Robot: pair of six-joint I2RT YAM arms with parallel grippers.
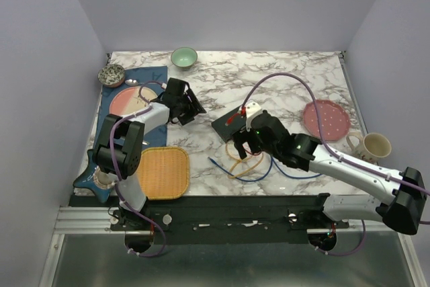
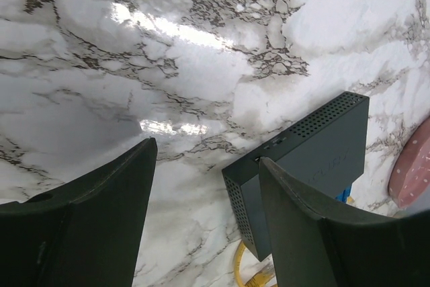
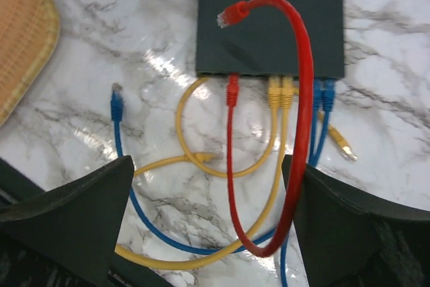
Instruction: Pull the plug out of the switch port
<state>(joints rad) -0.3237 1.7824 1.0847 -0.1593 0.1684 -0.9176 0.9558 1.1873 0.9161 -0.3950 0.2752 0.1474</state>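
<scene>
Two grippers, both released. The right gripper hangs over the cable tangle with jaws spread wide and nothing pinched between them. The red cable arcs up close to the finger on the right of the wrist view; can't tell if they touch. One red plug hangs loose in the air above the switch, out of any port. The second red plug sits in the port row on the switch's near edge, beside two yellow plugs and two blue plugs. A loose blue plug lies on the marble. Can't tell which port is the task's.

The left gripper hovers over bare marble left of the switch, jaws apart, holding nothing, not touching the box.

Surface: glossy white marble-pattern table, grey veins, some glare. On it:
- woven mat, near left
- blue placemat under a pink plate
- green bowl at the far edge
- dotted plate and mug, right

Plain lavender walls on three sides.
</scene>
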